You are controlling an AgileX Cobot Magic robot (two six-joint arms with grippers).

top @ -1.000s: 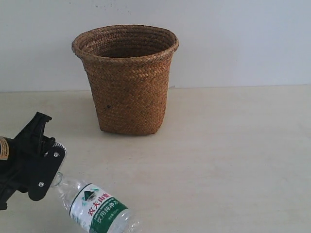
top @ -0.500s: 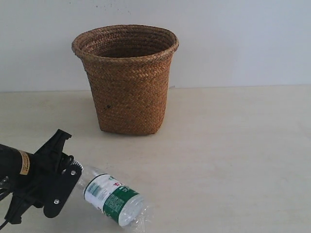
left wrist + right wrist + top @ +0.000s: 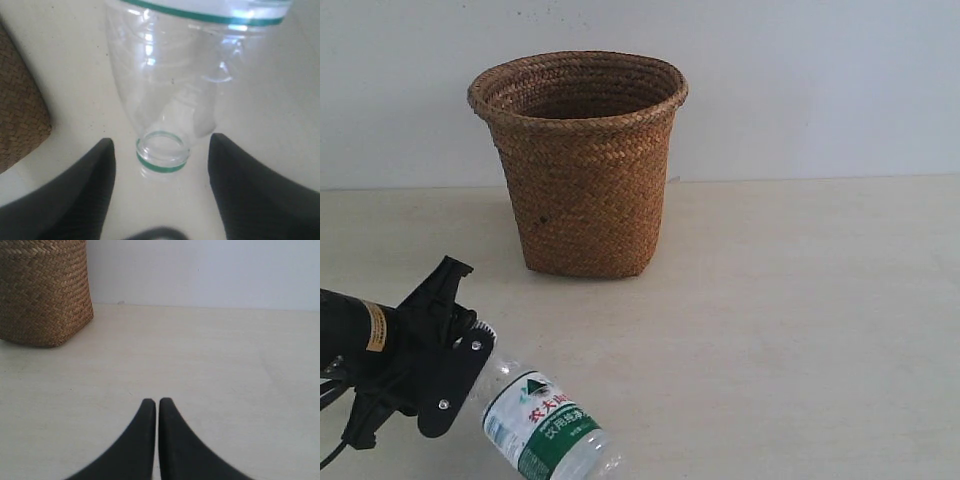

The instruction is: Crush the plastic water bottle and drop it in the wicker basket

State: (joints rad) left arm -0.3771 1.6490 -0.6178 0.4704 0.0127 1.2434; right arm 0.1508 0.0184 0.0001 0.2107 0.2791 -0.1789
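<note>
**Rolled, still not crushed: plastic water bottle [image 3: 545,435]**

It's laid on the table [image 3: 800,300], apart from the wicker basket [image 3: 585,180], label turned up again. Its neck is straddled, not squeezed, by the left gripper [image 3: 161,142], jaws open; the right gripper [image 3: 157,402] is closed.

Low frontal exterior view, two close-in wrist views, wicker basket [image 3: 582,170] common to all.

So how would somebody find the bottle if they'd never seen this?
Find the tall brown wicker basket at the back of the pale table. Look toward the front left corner for the bottle. It's the only see-through thing, with a green-and-white label.
</note>
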